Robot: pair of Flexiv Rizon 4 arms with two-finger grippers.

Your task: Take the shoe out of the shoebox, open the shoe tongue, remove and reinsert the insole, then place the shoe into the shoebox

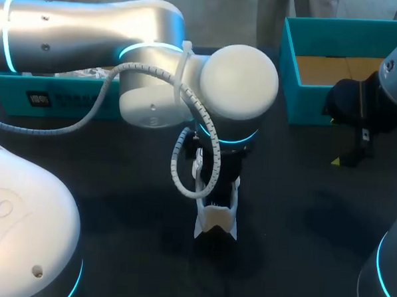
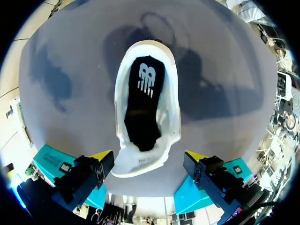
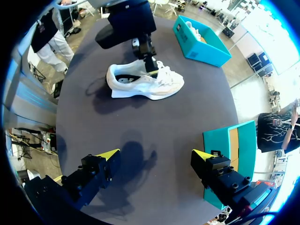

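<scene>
Looking straight down into a white shoe [image 2: 149, 61], upright on its sole near the middle of the dark table [image 1: 115, 204] and well apart from both teal shoebox halves: one with another white shoe, one with a brown floor [image 1: 292, 73]. Cannot tell lid from base.

Left end effector [image 2: 150, 156] directly above the shoe at the tongue end, fingers spread wide, pinching nothing. White tongue [image 2: 140, 161] between and below the yellow tips, seemingly folded forward, with the collar gaping open. Black insole [image 2: 143, 108] flat in the bottom, fully in view from heel to midfoot.

Right end effector [image 3: 155, 154] also spread and empty, parked off to the right, near the brown-floored half and well apart from the shoe.

Judging by looks:
- Shoe probably light, with a soft mesh upper and a springy foam sole. Likely to tip or slide on the table if tugged from one side, so worth steadying with the right end effector at the heel counter, the stiffest part of the upper.
- Insole probably thin, floppy and slightly grippy. Best pinched at the heel edge, most exposed there, then peeled up and back rather than dragged.
- Reinsertion likely to buckle unless fed toe first.
- For the return to the box, grip across the collar or heel.
</scene>
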